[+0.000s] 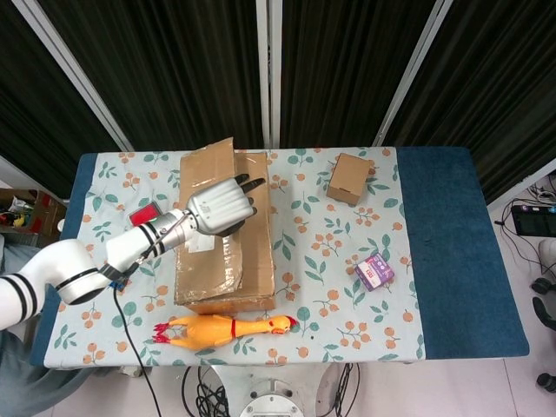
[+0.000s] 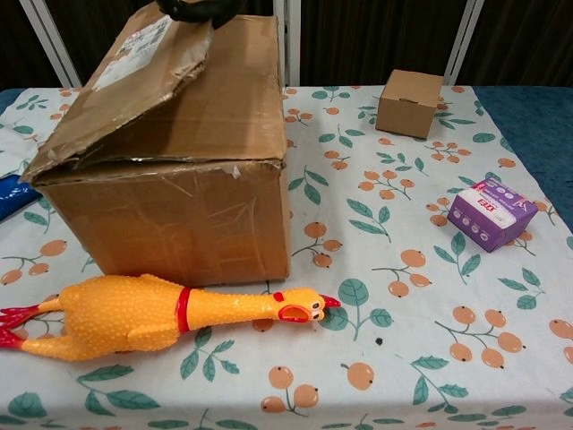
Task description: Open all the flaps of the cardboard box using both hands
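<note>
Left hand on one large brown cardboard box, apparently gripping its raised flap; one small brown carton, one yellow rubber chicken

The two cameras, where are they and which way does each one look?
Head view: sits high up and looks straight down on the table; it shows the robot's left arm and left hand over the big cardboard box.
Chest view: sits low at the table's near edge and looks across it; only dark fingertips show at the top, on the raised flap.
Both show: the big cardboard box, the rubber chicken, the small box and the purple packet. The right hand is in neither.
</note>
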Motion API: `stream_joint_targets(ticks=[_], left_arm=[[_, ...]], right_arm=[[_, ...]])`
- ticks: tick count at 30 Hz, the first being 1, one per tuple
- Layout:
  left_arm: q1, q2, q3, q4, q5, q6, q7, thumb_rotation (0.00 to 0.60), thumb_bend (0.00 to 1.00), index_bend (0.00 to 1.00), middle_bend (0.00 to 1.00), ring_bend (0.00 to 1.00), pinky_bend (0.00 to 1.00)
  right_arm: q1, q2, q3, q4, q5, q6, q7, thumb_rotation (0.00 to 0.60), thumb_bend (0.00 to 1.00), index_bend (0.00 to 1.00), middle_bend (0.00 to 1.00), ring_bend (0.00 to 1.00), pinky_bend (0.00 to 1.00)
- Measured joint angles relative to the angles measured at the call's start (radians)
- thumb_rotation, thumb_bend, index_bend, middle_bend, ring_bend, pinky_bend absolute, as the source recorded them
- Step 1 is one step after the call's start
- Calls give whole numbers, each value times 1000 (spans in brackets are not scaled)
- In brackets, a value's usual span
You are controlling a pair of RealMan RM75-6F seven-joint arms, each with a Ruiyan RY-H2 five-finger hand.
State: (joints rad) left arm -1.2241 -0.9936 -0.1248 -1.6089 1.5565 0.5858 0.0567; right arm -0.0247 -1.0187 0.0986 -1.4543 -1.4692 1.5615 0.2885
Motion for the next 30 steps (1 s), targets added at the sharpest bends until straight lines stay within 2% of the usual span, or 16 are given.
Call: stream_joint_targets(ticks=[10,18,24,30], left_arm=[[78,205,-15,-164,-90,18,-5,465,560,550,477,87,193],[180,347,-26,-239,-144,72,-79,455,561,549,467,87,193],[271,402,-34,-253,-138,171,-186,443,561,548,442,87,193],[388,414,-31,-225,-127,292,-377,398,545,504,403,88,198]], right_arm=[[10,3,-5,-32,-25,1,-39,600,233,0,0,0,0],[16,12,-12,-73,-36,-3,-81,600,233,0,0,0,0],[24,17,-14,-97,-47,-7,-107,600,234,0,0,0,0],[27,17,-18,-106,-49,-11,-120,600,233,0,0,0,0]])
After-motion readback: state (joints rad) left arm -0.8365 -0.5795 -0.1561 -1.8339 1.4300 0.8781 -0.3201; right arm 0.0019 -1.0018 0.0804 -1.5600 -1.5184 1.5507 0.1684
